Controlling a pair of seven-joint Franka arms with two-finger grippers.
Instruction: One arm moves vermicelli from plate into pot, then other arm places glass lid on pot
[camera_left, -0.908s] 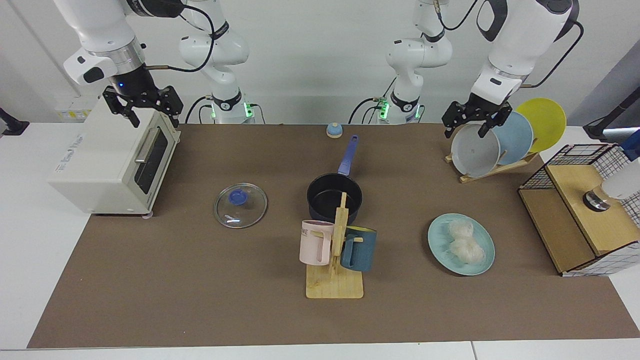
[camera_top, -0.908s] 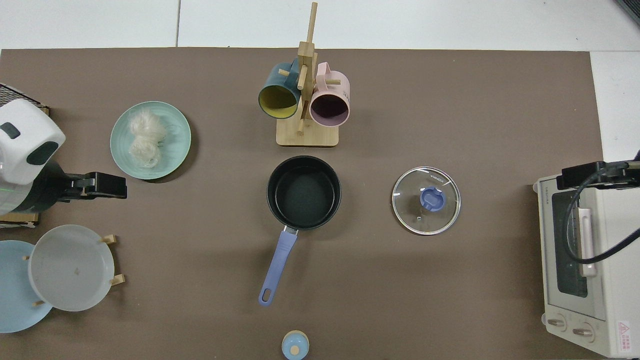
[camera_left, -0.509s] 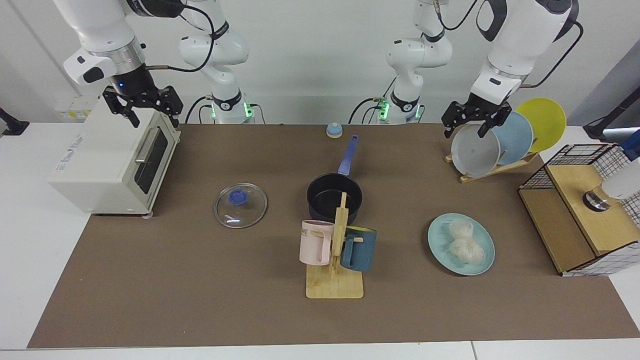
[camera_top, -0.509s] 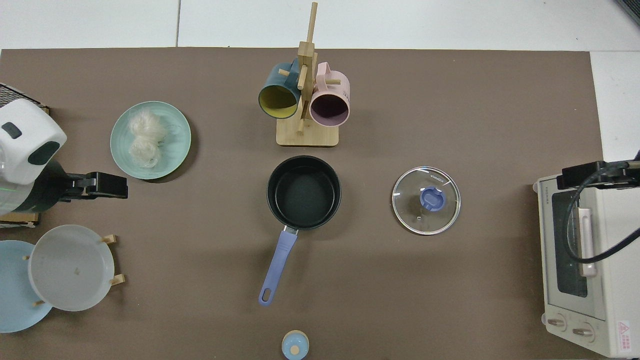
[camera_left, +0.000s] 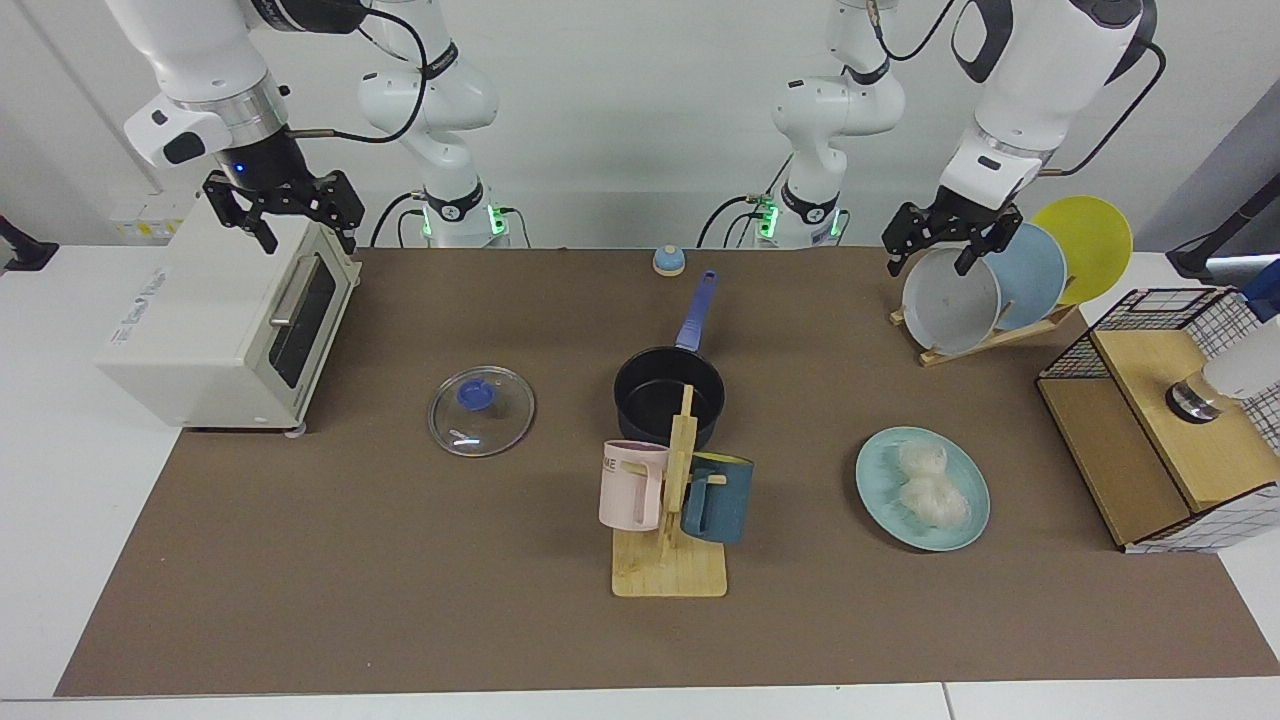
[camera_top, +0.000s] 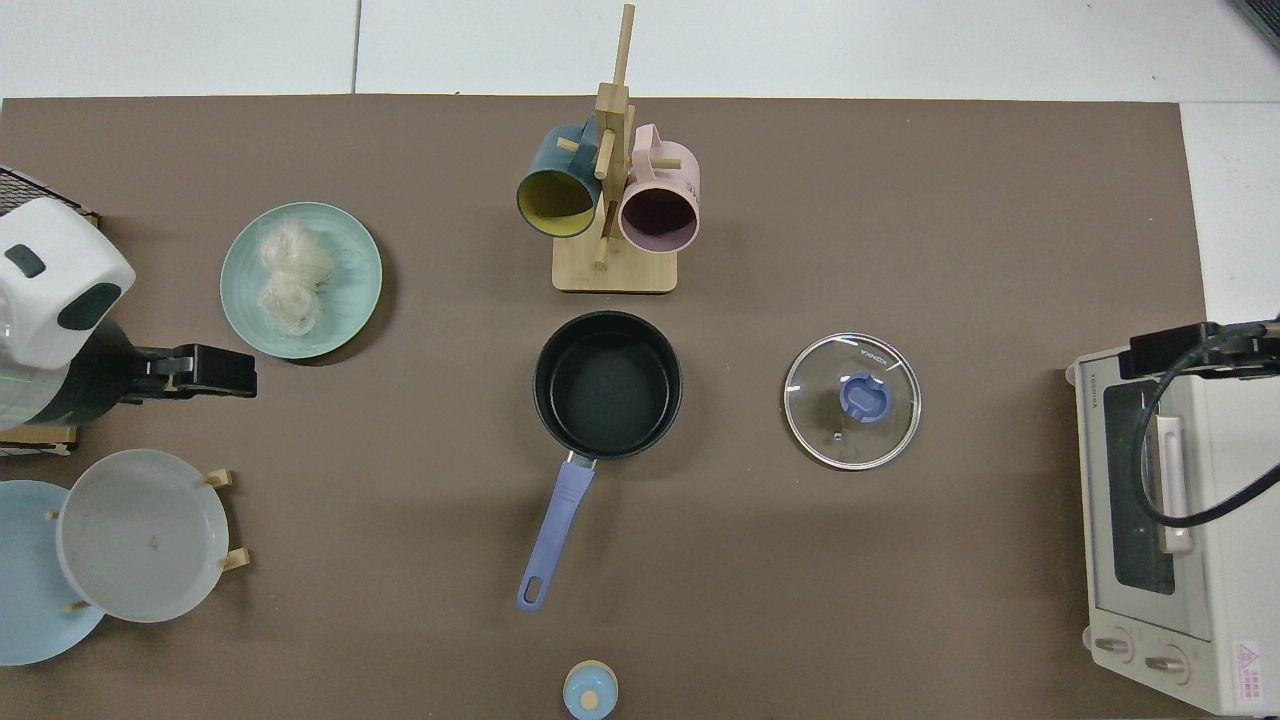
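Little has moved: both arms have stayed where they were. Nearest the camera, the vermicelli (camera_left: 922, 484) lies in two nests on the plate (camera_left: 967, 522). Farther in, the pot (camera_left: 667, 396) sits empty at mid-table, the glass lid (camera_left: 481, 411) flat beside it. At the back, the left gripper (camera_left: 939, 244) hangs high over the grey plate (camera_left: 950, 300), fingers spread and empty; the right gripper (camera_left: 296, 212) hovers above the toaster oven (camera_left: 215, 320), likewise spread and empty.
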